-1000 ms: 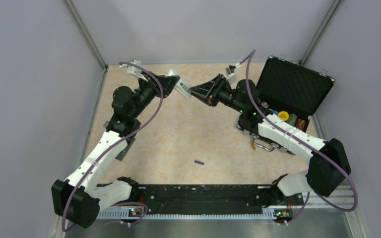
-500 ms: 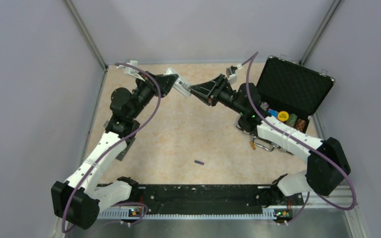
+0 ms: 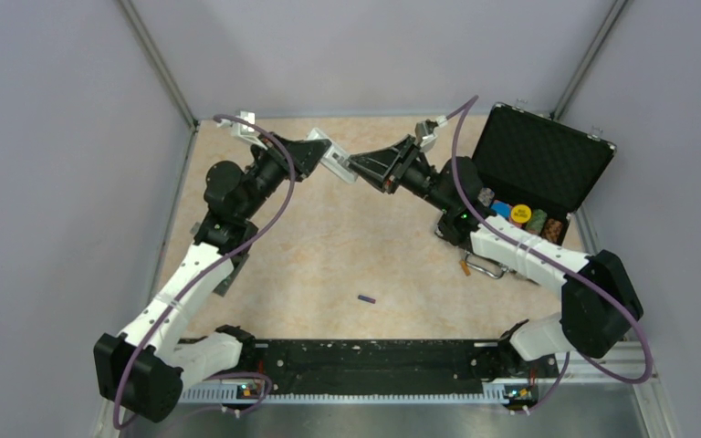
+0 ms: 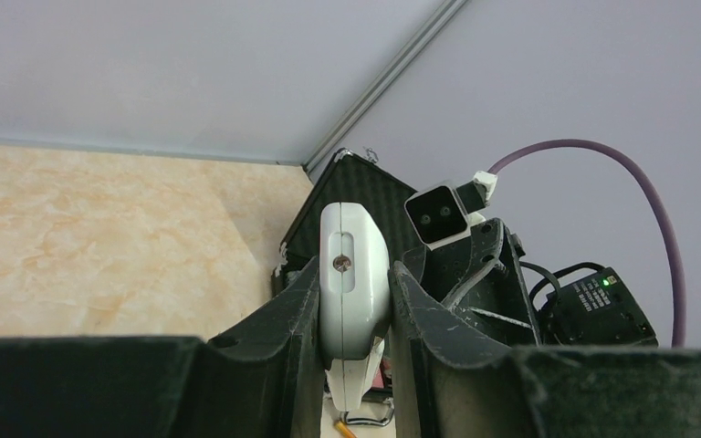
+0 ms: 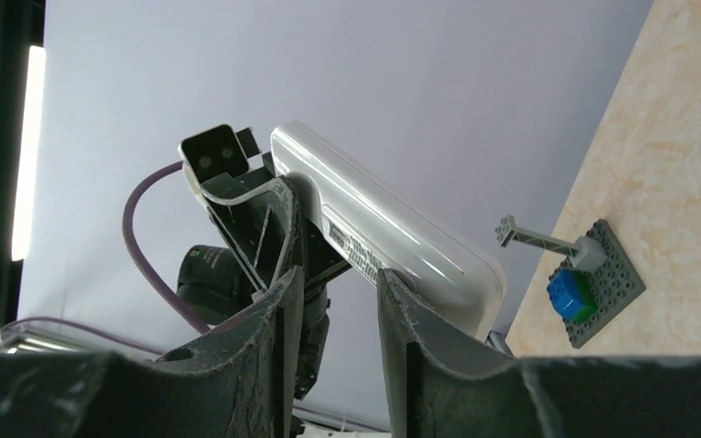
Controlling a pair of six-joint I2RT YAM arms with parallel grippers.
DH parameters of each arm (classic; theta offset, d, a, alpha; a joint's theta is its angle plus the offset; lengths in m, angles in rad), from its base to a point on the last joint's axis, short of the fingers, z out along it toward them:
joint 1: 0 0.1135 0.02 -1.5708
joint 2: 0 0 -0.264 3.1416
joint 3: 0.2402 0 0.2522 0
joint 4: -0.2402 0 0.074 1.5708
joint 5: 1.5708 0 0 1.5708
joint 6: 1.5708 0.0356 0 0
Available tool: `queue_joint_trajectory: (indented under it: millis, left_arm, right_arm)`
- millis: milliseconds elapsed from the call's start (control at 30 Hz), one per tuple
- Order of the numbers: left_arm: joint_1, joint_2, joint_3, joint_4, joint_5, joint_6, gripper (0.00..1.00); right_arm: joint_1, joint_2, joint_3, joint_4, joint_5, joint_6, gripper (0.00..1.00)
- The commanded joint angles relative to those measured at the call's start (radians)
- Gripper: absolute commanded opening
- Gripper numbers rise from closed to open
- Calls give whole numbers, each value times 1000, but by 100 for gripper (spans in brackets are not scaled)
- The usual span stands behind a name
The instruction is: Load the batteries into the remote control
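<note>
One remote control (image 4: 354,306) sits squeezed tight in the left gripper (image 4: 354,267). Right gripper (image 5: 336,276) has its fingers a little apart by the remote's end; I cannot tell if it holds.

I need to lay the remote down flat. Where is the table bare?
Bare table spreads across the middle, bordered by the purple battery in front, the grey brick baseplate on the left and the open case on the right. Crowded: around the case, and far centre, where the left arm's jaws hold the remote control aloft.
</note>
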Motion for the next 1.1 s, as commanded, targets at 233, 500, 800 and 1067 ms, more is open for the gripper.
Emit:
queue_joint_trajectory:
  millis: [233, 500, 800, 1067]
  left_arm:
    - [-11, -68, -22, 52, -71, 89, 0]
    - [-11, -48, -33, 100, -26, 91, 0]
    - [-11, -42, -33, 82, -38, 144, 0]
    - [-11, -45, -33, 60, -40, 191, 0]
  right_arm:
    - [-5, -38, 46, -230, 35, -64, 36]
    - [-6, -18, 67, -250, 25, -67, 36]
    - [-7, -41, 100, -341, 56, -121, 31]
    - [-7, -53, 133, -385, 66, -152, 46]
